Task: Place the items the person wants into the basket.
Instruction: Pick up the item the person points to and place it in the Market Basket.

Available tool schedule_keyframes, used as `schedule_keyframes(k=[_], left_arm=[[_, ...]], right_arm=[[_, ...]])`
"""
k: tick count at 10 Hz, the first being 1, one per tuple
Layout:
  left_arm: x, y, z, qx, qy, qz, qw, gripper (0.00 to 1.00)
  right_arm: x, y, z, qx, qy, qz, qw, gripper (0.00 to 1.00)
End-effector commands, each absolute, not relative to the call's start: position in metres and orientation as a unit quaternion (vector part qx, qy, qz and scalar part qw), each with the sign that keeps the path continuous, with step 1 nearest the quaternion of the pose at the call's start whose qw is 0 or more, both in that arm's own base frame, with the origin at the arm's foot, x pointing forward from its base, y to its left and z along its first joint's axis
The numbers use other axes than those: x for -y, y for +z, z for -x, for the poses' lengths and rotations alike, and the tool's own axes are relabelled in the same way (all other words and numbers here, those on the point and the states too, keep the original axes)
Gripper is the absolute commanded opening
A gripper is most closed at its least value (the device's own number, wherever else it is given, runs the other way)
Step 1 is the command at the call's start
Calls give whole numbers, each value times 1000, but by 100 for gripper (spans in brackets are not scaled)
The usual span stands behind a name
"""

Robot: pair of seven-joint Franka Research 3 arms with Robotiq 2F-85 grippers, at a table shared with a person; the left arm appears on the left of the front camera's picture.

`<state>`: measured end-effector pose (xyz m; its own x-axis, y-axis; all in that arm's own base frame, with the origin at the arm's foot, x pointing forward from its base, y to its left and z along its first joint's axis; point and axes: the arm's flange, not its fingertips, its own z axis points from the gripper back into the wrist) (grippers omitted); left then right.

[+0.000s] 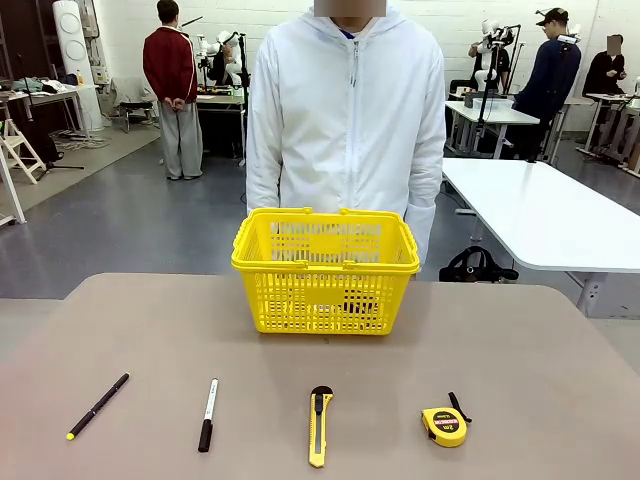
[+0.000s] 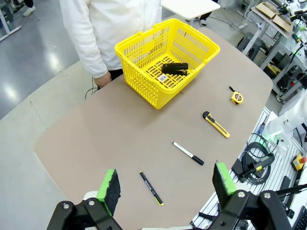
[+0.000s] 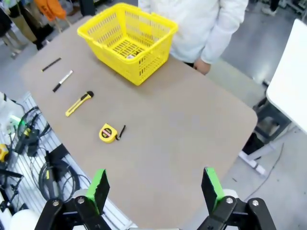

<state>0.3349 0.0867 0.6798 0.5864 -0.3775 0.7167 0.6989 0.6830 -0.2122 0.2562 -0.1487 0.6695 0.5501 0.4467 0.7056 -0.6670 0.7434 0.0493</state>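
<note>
The yellow basket (image 1: 325, 272) (image 2: 168, 60) (image 3: 127, 40) stands at the table's far middle, just in front of the person (image 1: 347, 115) in a white hooded jacket. A black object (image 2: 174, 68) lies on its floor. Near the front edge lie a thin black pen with a yellow tip (image 1: 97, 406) (image 2: 151, 188) (image 3: 51, 64) at the left and a yellow-and-black tape measure (image 1: 444, 425) (image 2: 236, 97) (image 3: 109, 132) at the right. My left gripper (image 2: 167, 184) hovers open high above the pen's end of the table. My right gripper (image 3: 154, 188) is open too, high over the table's right side, nothing between its fingers.
Between pen and tape measure lie a white marker with a black cap (image 1: 207, 414) (image 2: 188, 153) (image 3: 63, 80) and a yellow-and-black utility knife (image 1: 319, 424) (image 2: 216, 124) (image 3: 79, 103). Bare tabletop (image 1: 200, 330) separates the tools from the basket. Cables (image 2: 256, 160) lie coiled beside the near edge.
</note>
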Motion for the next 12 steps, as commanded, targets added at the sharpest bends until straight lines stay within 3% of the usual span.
schedule_keyframes(k=[1,12], left_arm=[[-88,679,-335,333,-322,250,850,100],[-88,679,-335,333,-322,250,850,100]], right_arm=[[154,681,-268,349,325,-179,861,100],[153,680,-264,350,321,-162,865,100]])
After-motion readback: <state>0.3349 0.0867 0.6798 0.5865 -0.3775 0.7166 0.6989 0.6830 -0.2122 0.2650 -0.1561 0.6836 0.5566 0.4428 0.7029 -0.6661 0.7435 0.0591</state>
